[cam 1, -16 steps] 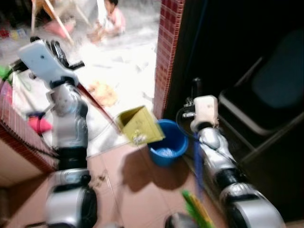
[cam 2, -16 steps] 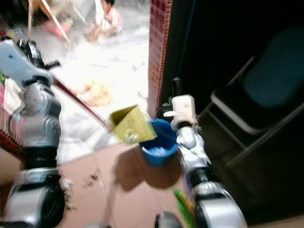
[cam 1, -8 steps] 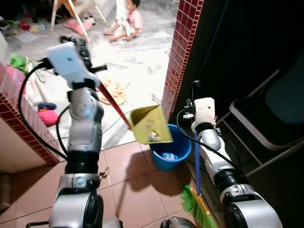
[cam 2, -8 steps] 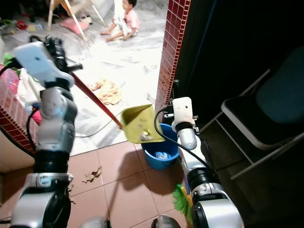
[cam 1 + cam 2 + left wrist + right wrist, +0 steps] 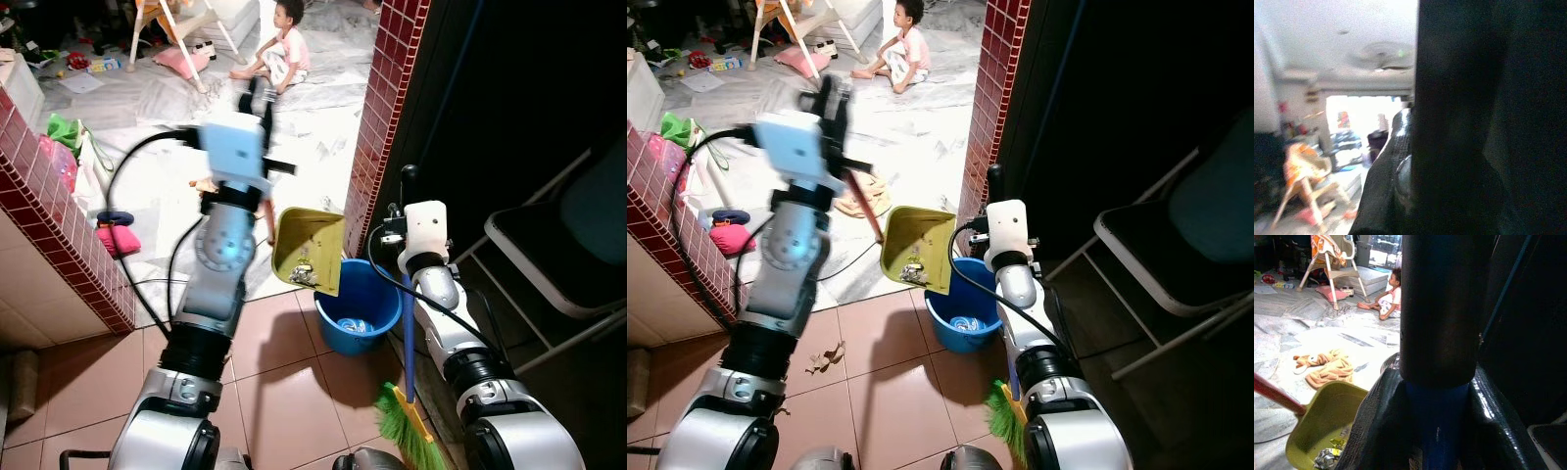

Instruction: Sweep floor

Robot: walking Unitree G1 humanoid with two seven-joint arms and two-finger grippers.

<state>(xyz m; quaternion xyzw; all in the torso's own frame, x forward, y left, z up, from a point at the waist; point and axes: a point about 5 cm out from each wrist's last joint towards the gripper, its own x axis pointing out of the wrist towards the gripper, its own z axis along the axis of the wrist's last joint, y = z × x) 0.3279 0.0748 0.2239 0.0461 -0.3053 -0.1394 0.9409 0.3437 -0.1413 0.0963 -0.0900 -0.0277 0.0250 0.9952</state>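
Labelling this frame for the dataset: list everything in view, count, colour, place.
dustpan: 1, yellow-green, red handle, debris inside, tilted over the bucket
bucket: 1, blue, on tiles by the brick pillar
broom: 1, blue handle, green bristles, upright by the right arm
leaf litter: small patch, brown, on tiles
brick pillar: 1, red, centre
folding chair: 1, dark, far right
cloth: 1, tan, on the pale floor
person: 1, seated on the floor beyond
left gripper: raised, on the dustpan handle
right gripper: jaws around the broom handle
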